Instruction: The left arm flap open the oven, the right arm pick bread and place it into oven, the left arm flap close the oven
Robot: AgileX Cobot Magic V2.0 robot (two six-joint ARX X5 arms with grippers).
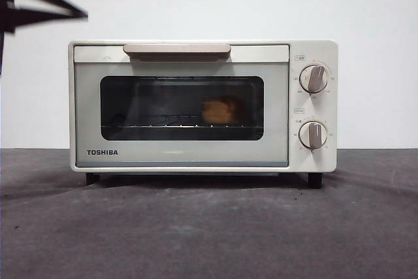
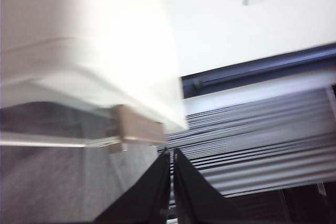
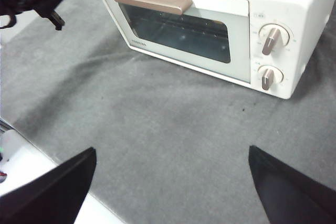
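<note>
Front view: your oven (image 1: 196,106) sits on the grey table (image 1: 209,227) with its door shut, the bread (image 1: 219,111) inside on the rack behind the glass, right of centre, and a black gripper tip shows at the upper left corner, well apart from the oven. Left wrist view: your left gripper (image 2: 171,156) has its jaws pressed together, empty, in the air some way off from the handle (image 2: 137,125), bread hidden. Right wrist view: your right gripper (image 3: 170,182) is spread wide, empty, well back from the oven, bread not discernible through the glass.
</note>
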